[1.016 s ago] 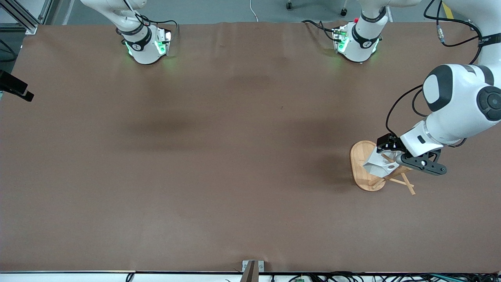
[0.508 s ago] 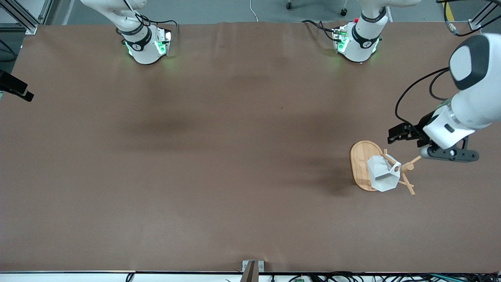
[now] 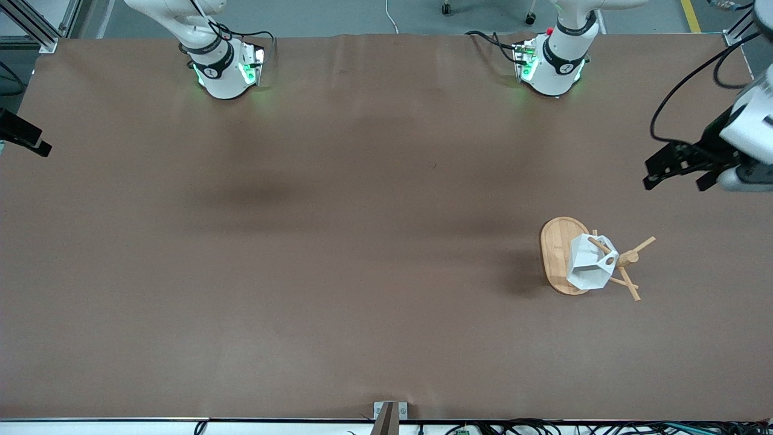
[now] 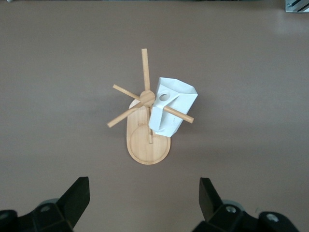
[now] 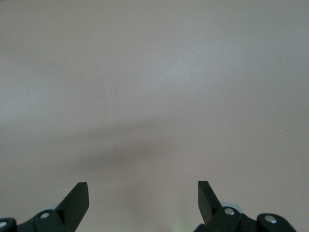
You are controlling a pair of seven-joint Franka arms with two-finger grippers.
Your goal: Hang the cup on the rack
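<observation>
Cup hangs on rack peg by handle hole. Left gripper up over bare surface, jaws apart, empty. Right gripper waits, jaws apart.

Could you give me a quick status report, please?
Left end effector open, above bare table. Right end effector open, waiting. Cup hanging on rack peg. Nothing obstructing.

Illumination is even, diffuse and overhead. The table shows broad soft-edged shadow bands near its centre. The rack casts a compact dark shadow at its 9 o'clock. Green indicator glow surrounds both arm bases. The right wrist view is pale and low in contrast; the left wrist view is sharp.
</observation>
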